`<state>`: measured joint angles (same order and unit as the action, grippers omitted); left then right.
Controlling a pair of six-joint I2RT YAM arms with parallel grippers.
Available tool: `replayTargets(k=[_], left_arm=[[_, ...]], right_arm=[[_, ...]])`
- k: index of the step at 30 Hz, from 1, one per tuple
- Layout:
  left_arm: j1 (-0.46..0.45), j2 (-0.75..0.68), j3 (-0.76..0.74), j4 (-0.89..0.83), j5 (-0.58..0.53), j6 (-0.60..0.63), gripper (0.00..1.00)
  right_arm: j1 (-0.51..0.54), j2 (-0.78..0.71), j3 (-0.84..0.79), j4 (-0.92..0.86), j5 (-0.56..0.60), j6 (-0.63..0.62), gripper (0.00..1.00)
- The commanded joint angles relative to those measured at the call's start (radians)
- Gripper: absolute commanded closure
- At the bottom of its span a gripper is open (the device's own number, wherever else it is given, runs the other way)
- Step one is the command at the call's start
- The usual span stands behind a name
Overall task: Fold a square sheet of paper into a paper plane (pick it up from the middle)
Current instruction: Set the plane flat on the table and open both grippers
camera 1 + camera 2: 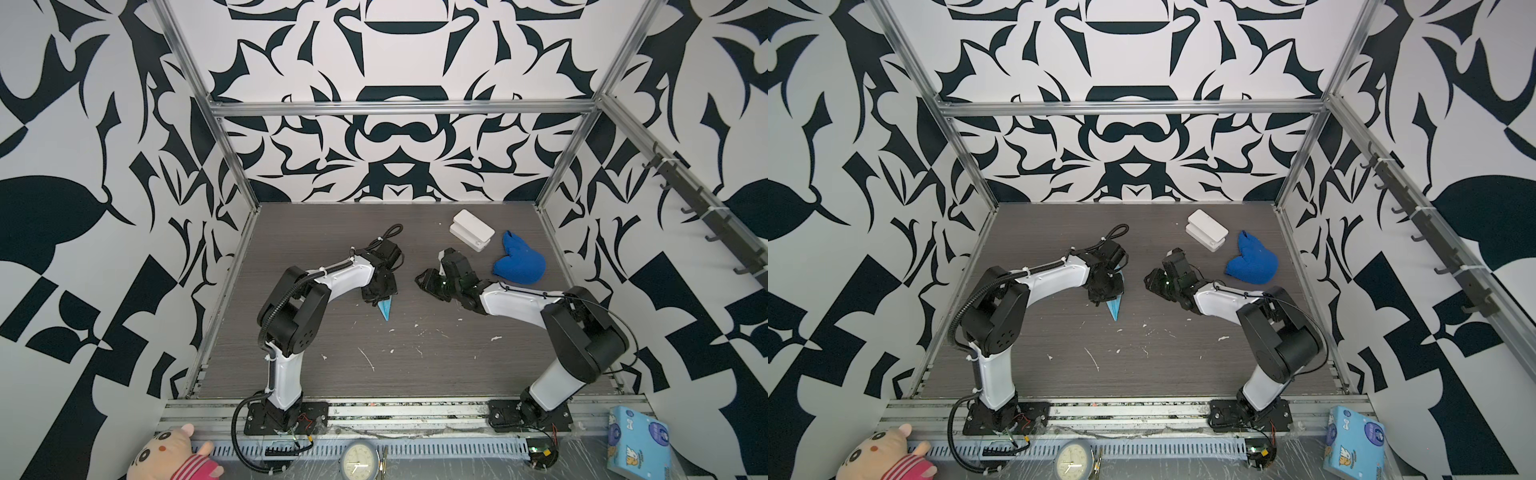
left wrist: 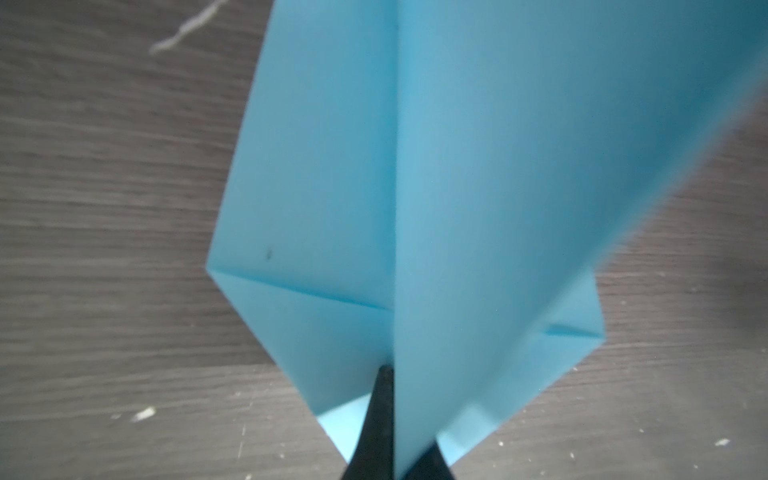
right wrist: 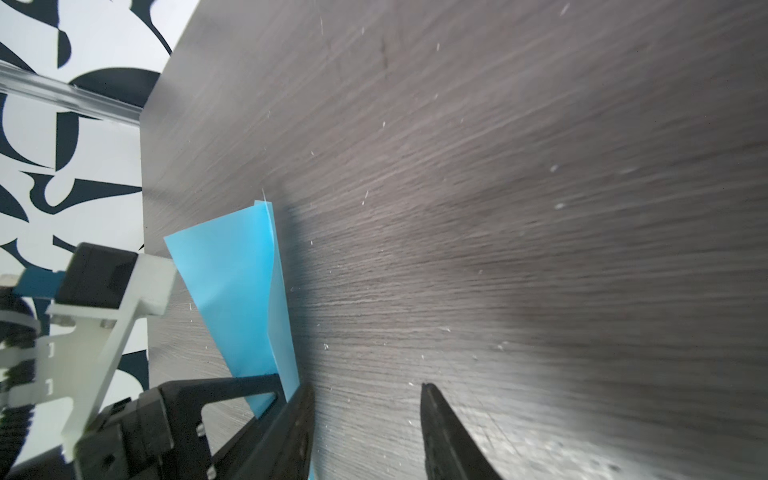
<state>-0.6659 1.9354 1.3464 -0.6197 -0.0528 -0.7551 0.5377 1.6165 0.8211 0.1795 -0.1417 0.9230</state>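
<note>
The slim, creased paper plane is plain matte light blue, unmarked save one small dark speck. The flat wood-grain tabletop is dark grey-brown, streaked with fine lines and flecked with white. The crumpled cloth lump is deep royal blue, and the flat plastic case is white. The enclosure walls carry bold black ornament on white.

The left arm and right arm wear glossy white shells between bulky black joints. A black ribbed cable, cinched by white zip ties, follows the left; the jaws are black and tapered.
</note>
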Motion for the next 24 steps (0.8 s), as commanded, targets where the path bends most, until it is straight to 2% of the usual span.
replayTargets(k=[1,10,16,24], left_arm=[[0.01,0.009,0.081,-0.078,-0.059,0.079,0.96],[0.088,0.22,0.4,-0.19,-0.117,0.285,0.96],[0.154,0.358,0.599,-0.256,-0.057,0.308,0.93],[0.161,0.426,0.659,-0.296,-0.052,0.323,0.92]], right_arm=[[-0.015,-0.076,-0.008,-0.058,0.099,-0.072,0.55],[-0.045,-0.138,-0.031,-0.109,0.142,-0.113,0.56],[-0.05,-0.14,-0.057,-0.086,0.124,-0.101,0.57],[-0.063,-0.15,-0.1,-0.045,0.098,-0.098,0.57]])
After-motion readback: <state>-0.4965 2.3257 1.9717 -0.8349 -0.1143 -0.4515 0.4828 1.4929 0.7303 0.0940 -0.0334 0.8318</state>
